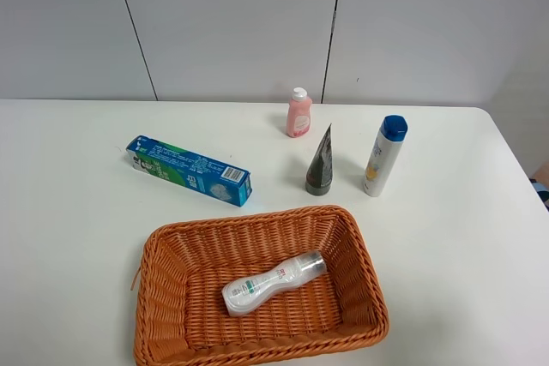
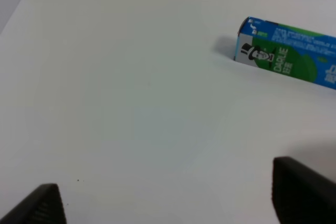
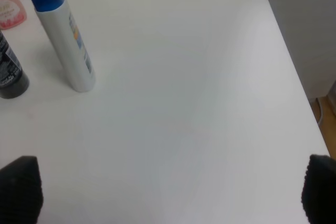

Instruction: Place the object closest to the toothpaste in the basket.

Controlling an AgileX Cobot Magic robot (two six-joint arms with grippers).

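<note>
Both grippers, left gripper (image 2: 168, 203) and right gripper (image 3: 170, 192), stand wide open with nothing between the fingers; only the dark fingertips show, and the high view shows neither arm. A white bottle (image 1: 273, 283) lies on its side inside the basket (image 1: 163, 255). The toothpaste box (image 1: 189, 170) is cut off in the left wrist view. Behind the basket stand a grey tube (image 1: 320, 163), a blue-capped bottle (image 1: 383, 155) and a pink bottle (image 1: 298, 114).

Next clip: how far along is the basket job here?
Looks done: a white bottle lies inside the basket, while the toothpaste box sits on the table. In hand: nothing; the left gripper and right gripper are open over bare table. Nothing visibly remains.
</note>
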